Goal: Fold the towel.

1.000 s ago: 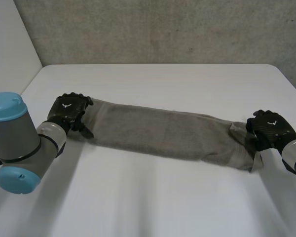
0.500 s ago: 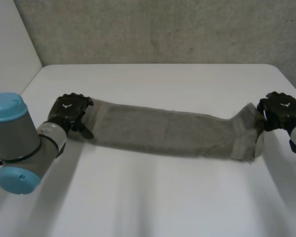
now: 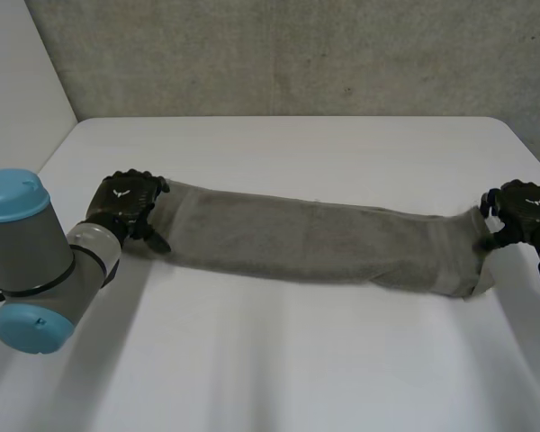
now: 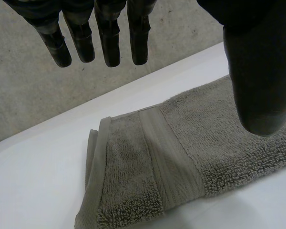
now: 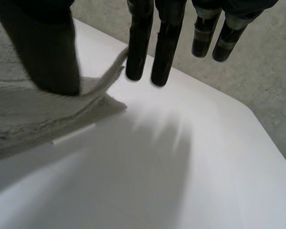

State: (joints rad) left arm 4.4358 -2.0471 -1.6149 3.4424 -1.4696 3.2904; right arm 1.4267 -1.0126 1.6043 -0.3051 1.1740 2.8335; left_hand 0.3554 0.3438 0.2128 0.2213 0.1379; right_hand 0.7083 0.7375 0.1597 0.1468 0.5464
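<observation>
– Wall and surface, entry one?
– Rough grey wall (image 3: pixel 297 54) at the back, with a white table (image 3: pixel 297 360) in front of it.
– Towel?
– Grey-brown towel (image 3: pixel 315 238), folded into a long narrow band. It lies on the table, drawn fairly straight from the left side across to the right. The right end is puckered.
– Arms and hands?
– Left arm (image 3: pixel 27 261), grey joint with light-blue caps, ends in the left hand (image 3: pixel 124 202) at the towel's left end. In its wrist view the fingers (image 4: pixel 109 38) are straight and held apart from the thumb (image 4: pixel 260 71) above the banded hem, gripping nothing. Cannot tell whether the thumb touches the cloth.
– Right side?
– Right hand (image 3: pixel 522 214) is at the towel's right end, near the table's right edge. Its wrist view shows a corner of cloth lifted off the table and pinched between thumb and two fingers, with the other fingers clear of it.
</observation>
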